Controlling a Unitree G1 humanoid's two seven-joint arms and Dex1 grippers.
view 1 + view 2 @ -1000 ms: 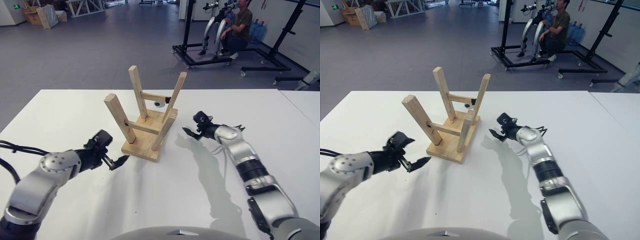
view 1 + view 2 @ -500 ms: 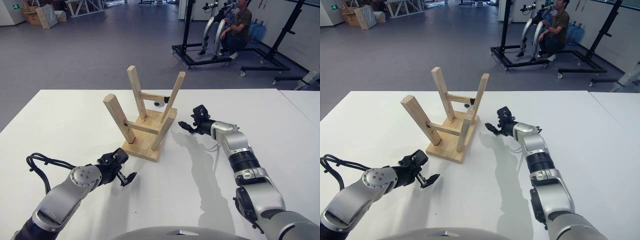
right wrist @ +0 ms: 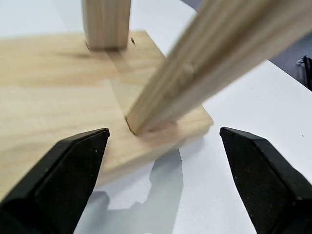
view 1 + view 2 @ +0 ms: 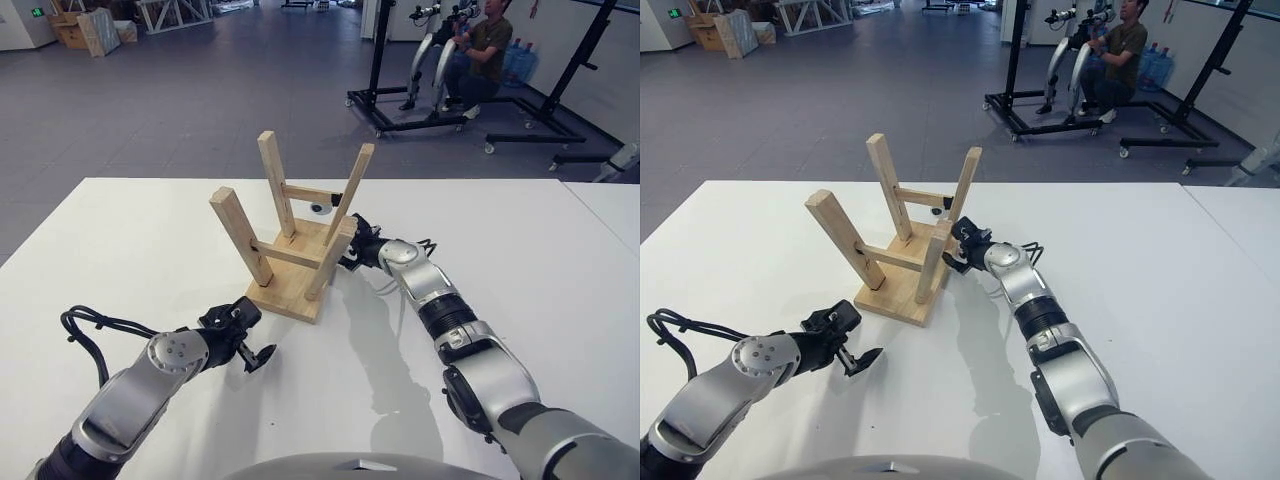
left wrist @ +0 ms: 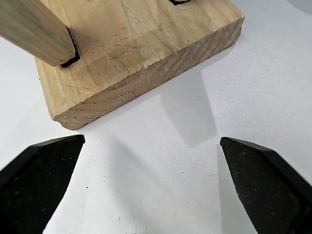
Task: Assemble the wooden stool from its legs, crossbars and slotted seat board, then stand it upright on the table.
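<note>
On my left, my left gripper (image 4: 262, 355) sits low over the white table (image 4: 560, 260), just in front of the stool (image 4: 290, 250) and apart from it. Its fingers (image 5: 39, 180) are spread wide with nothing between them but bare tabletop. In the left wrist view the near corner of the seat board (image 4: 290, 292) lies just ahead of the tips, untouched. The stool is in the middle of the table, turned upside down: the seat board lies flat on the surface and the four legs (image 4: 277, 185) stick up from its slots. The leg nearest my left (image 4: 240, 235) leans outward toward that side, and the two far legs splay apart at their tops. One of the crossbars (image 4: 285, 257) runs low between the front pair, and another (image 4: 310, 193) joins the far pair higher up. To the right of the stool, my right gripper (image 4: 952, 262) is pressed in close at the seat board's right edge, by the foot of the far right leg. Its fingers (image 3: 58, 170) are also parted wide. In the right wrist view that leg and the corner of the board it stands in lie between the two tips. I cannot tell whether either tip touches the wood.
</note>
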